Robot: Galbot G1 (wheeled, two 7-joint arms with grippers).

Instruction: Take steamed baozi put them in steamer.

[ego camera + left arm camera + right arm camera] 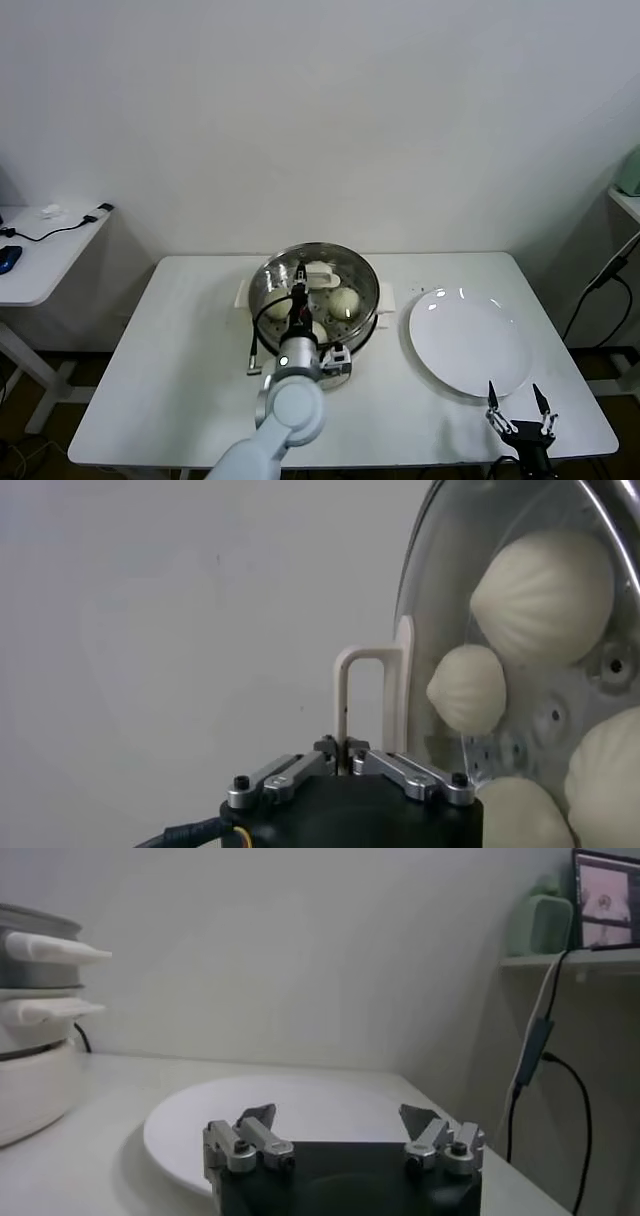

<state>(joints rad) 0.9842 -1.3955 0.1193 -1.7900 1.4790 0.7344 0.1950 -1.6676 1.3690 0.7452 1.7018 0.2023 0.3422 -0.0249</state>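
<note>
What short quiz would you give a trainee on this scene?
1. True or false: a bun lies on the plate.
2. Which gripper is shut on the lid handle?
3. Fill in: the baozi lie inside the ____.
Key: 1 false; 2 the left gripper; 3 steamer.
</note>
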